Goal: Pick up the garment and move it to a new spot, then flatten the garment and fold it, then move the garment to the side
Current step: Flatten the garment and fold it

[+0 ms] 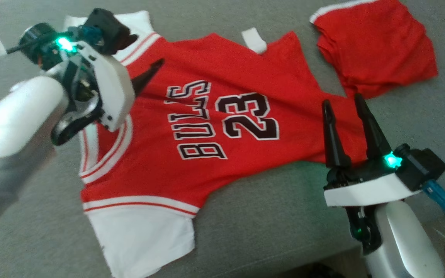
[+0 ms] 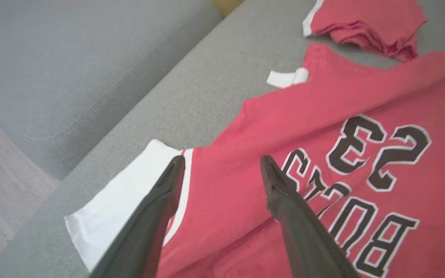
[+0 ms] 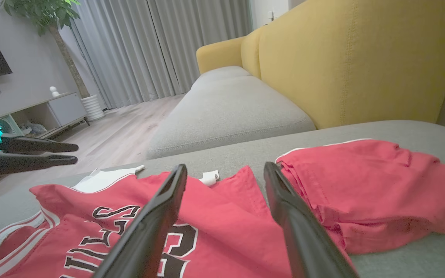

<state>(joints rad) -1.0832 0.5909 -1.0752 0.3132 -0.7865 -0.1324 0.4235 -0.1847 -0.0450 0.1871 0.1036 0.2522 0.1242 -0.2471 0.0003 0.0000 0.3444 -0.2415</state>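
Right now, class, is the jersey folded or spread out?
Spread out, though wrinkled: the jersey lies open on the sofa, its whole BULLS 23 print showing.

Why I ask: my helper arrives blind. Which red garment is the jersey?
On the grey sofa seat lie two red garments. The jersey is the larger one, spread out; unlike the smaller red piece beside it, it reads BULLS 23.

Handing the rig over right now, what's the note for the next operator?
Left gripper: open, empty, over the jersey by its far white sleeve.
Right gripper: open, empty, at the jersey's hem.
Jersey lies spread print-up on the grey sofa cushion, with some creases and not folded. Red shorts lie beyond it.
To do: smooth, fold, move aside.
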